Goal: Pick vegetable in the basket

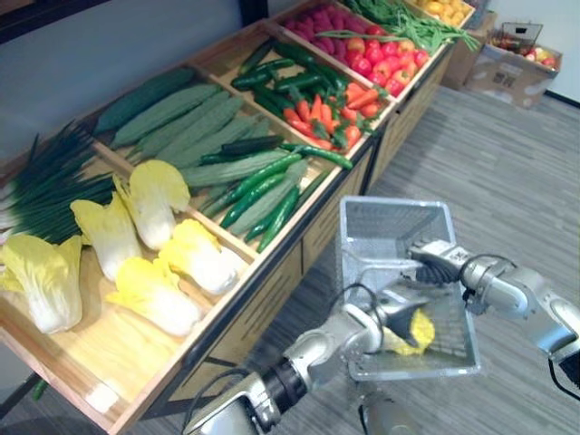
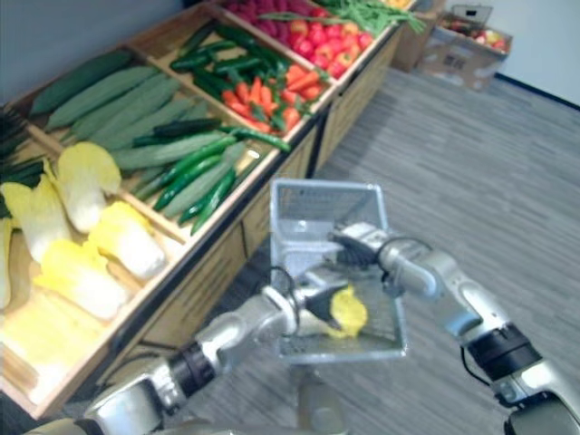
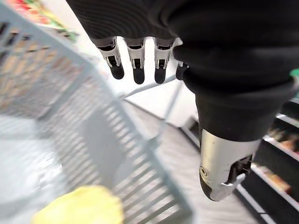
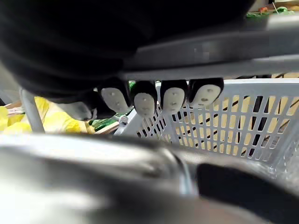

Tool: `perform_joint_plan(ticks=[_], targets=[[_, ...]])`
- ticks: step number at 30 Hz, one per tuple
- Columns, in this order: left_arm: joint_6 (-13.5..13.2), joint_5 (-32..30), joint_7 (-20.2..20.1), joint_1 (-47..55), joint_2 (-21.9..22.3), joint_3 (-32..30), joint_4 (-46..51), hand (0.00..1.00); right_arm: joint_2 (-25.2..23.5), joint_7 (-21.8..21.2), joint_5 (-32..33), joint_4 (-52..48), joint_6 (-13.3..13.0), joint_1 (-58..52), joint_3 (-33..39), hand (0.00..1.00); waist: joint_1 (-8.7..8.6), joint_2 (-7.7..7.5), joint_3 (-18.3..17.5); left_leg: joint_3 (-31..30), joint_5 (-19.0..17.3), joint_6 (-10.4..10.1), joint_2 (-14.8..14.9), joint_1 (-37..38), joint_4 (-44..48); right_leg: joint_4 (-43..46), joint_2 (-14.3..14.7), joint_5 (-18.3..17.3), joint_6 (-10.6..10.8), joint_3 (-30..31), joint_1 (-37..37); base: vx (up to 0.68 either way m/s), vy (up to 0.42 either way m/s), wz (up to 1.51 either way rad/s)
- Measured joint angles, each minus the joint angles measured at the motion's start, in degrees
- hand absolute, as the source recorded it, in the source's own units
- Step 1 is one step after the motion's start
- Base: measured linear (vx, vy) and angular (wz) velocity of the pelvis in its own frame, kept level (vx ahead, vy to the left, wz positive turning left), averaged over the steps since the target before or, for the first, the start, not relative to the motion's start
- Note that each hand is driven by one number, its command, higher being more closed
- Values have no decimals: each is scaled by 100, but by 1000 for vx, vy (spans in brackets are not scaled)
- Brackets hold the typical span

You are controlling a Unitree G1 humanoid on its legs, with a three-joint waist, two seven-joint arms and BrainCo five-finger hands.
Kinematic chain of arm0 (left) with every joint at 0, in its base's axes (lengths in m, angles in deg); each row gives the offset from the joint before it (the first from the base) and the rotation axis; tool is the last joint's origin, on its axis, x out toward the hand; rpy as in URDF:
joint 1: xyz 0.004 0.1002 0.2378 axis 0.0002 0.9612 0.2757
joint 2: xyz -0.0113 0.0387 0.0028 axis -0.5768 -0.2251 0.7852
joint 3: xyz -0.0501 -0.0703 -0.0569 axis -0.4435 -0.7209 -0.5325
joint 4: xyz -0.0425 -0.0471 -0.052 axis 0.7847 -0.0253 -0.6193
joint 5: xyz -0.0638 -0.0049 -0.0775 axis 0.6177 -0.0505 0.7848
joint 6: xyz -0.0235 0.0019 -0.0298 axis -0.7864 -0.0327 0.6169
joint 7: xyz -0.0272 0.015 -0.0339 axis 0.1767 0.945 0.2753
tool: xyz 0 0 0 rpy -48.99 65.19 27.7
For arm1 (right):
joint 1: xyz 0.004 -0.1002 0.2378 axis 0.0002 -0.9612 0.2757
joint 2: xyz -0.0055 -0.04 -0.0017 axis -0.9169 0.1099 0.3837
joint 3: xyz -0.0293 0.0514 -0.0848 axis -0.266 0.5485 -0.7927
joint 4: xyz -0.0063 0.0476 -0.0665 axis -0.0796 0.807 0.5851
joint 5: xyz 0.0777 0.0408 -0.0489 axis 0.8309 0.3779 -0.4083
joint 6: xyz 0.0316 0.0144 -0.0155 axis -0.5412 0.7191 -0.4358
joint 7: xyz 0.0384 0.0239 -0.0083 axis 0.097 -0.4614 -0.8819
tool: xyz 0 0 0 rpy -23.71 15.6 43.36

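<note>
The yellow cabbage (image 1: 412,331) lies inside the grey mesh basket (image 1: 390,217), low in the right half of the frame, against the basket's near wall. The left hand (image 1: 362,322) sits at the basket's near edge just beside the cabbage. From the head views it is hard to tell whether the two touch. In the left wrist view its fingers (image 3: 135,60) hang straight and loose with the thumb apart, holding nothing, and the cabbage (image 3: 79,205) rests below them on the mesh.

The right hand (image 1: 438,258) is at the basket's right rim. In its own wrist view its fingers (image 4: 145,100) are curled round the grey handle (image 4: 210,56).

To the left stands a wooden stand (image 1: 263,281) with more cabbages (image 1: 154,290) at lower left, cucumbers (image 1: 263,195) in the middle, and carrots (image 1: 326,113) further up. A cardboard box (image 1: 507,68) sits at upper right.
</note>
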Motion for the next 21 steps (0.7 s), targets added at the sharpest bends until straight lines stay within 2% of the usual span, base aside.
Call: perform_joint_plan(ticks=[1, 4, 5, 6, 8, 11, 13, 14, 17, 19, 21], targets=[[-157, 393, -88, 57, -236, 68, 251, 0, 3, 29, -4, 9, -11, -63, 80, 100, 6, 36, -21, 13, -16, -27, 42, -2, 53, 17, 21, 0, 0, -7, -1, 6, -16, -3], [-244, 1130, -298, 99, -779, 205, 936, 0, 12, 76, -22, 116, -95, -144, 195, 100, 14, 130, -82, 7, -30, -55, 108, 4, 99, 97, 62, -20, -23, -81, -6, -6, -19, 3], [-378, 1750, -407, 108, -1011, 290, 1372, 0, 7, 162, -95, 194, -93, -167, 270, 100, 40, 175, -115, 5, -32, -59, 124, 3, 116, 109, 66, -36, -45, -97, -8, -8, -24, 4], [-466, 1964, -448, 121, -1100, 339, 1658, 0, 8, 179, -105, 245, -92, -168, 295, 100, 86, 206, -134, 7, -33, -60, 129, 1, 126, 110, 66, -37, -47, -101, -9, 0, 0, 0], [-885, 2871, -522, 254, -1261, 599, 2792, 0, 2, 301, -114, 574, -72, -175, 310, 100, 136, 330, -239, 4, -44, -81, 175, -6, 163, 116, 70, -45, -56, -149, -4, 3, -22, 4], [-1172, 3782, -520, 425, -1534, 724, 3491, 0, -12, 391, -113, 746, 27, -330, 312, 100, 241, 368, -404, 0, -47, -97, 222, -8, 186, 118, 93, -45, -58, -179, -1, 0, 0, 0], [-1187, 4267, -516, 473, -1789, 704, 3591, 0, -32, 419, -113, 839, 33, -396, 314, 100, 254, 369, -476, -34, -41, -107, 231, -9, 186, 125, 83, -52, -67, -228, 19, 7, -17, 13], [-1176, 4669, -537, 493, -2067, 686, 3644, 0, -68, 495, -113, 901, 35, -509, 392, 100, 254, 369, -504, -117, -33, -108, 230, -12, 186, 127, 60, -60, -80, -294, 64, 0, -15, 22], [-1167, 5363, -599, 498, -2678, 622, 3878, 0, -333, 663, -121, 1319, 57, -733, 766, 100, 292, 330, -591, -262, -4, -99, 217, -74, 181, 194, 2, -89, -117, -451, 69, -8, -14, 27], [-1166, 5737, -673, 500, -2851, 538, 4037, 0, -462, 757, -120, 1569, 84, -893, 987, 100, 309, 315, -664, -376, 27, -91, 197, -145, 160, 197, -66, -105, -139, -608, 69, -2, -10, 38], [-1164, 6195, -719, 522, -3065, 214, 4324, 0, -652, 839, -121, 2003, 159, -1155, 1367, 100, 412, 282, -755, -621, 95, -52, 127, -270, 110, 196, -186, -107, -141, -856, 90, -1, -4, 48]])
